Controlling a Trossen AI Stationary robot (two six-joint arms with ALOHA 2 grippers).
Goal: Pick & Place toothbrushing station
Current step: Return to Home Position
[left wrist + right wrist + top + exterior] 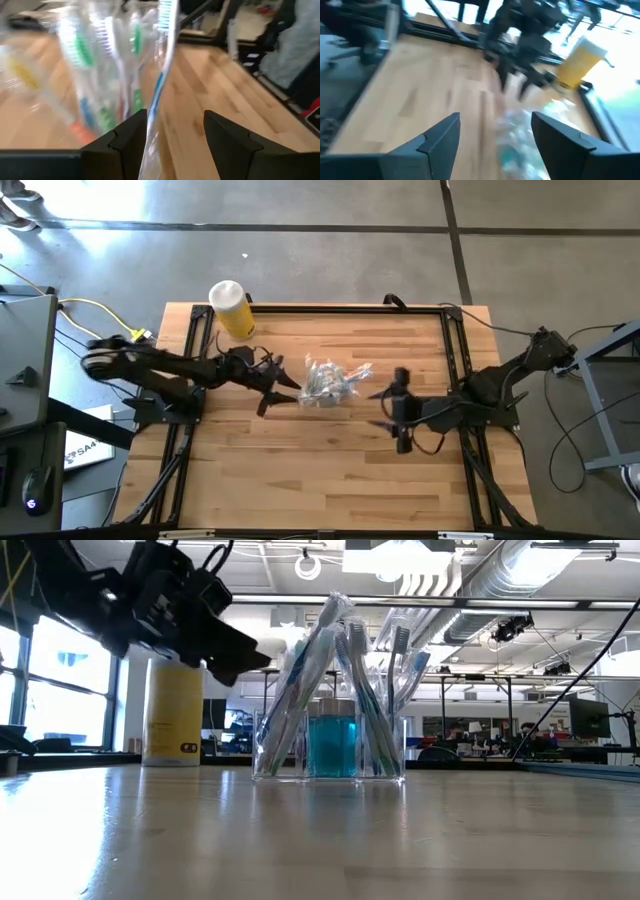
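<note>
The toothbrushing station (330, 383) stands upright on its base at the table's middle. It is a small clear container (330, 745) with a small capped bottle of teal liquid inside and several wrapped pastel toothbrushes (100, 75) fanning out of its top. My left gripper (277, 393) is open just left of it, raised above the table in the low view (245, 655). My right gripper (378, 410) hovers open to the station's right, high above the wood (495, 135), with nothing between its fingers. My left gripper is open and level, coming from the table's left. One wrapped toothbrush (159, 95) runs down close along the inner side of one finger (131, 137). I cannot tell whether the finger touches it.
A yellow bottle with a white cap (232, 308) stands at the far left of the table, behind my left arm. A black frame (320, 310) runs round the wooden top. Bare wood lies toward the near edge (320, 480).
</note>
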